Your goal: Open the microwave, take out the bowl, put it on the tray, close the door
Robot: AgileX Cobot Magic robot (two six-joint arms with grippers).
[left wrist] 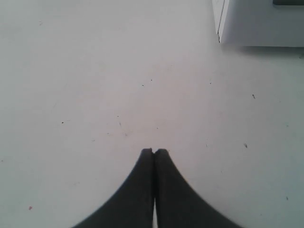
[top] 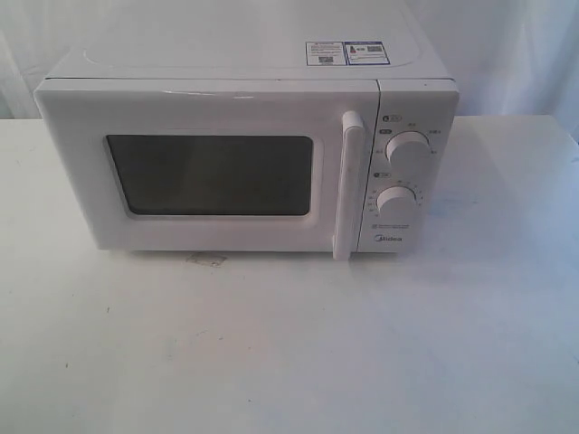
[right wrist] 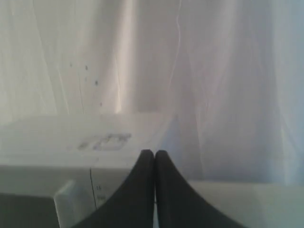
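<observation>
While the microwave [top: 246, 149] sits at the 12 o'clock end of the table [top: 271, 344], I see its door [top: 210, 174] shut, handle [top: 349, 185] on the door's 3 o'clock side. My left gripper [left wrist: 154, 151] is pinched together over the table. My right gripper [right wrist: 154, 152] is pinched together too, holding nothing.

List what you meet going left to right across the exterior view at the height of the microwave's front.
Table → dark door window → vertical bar handle → knob panel → table again.
</observation>
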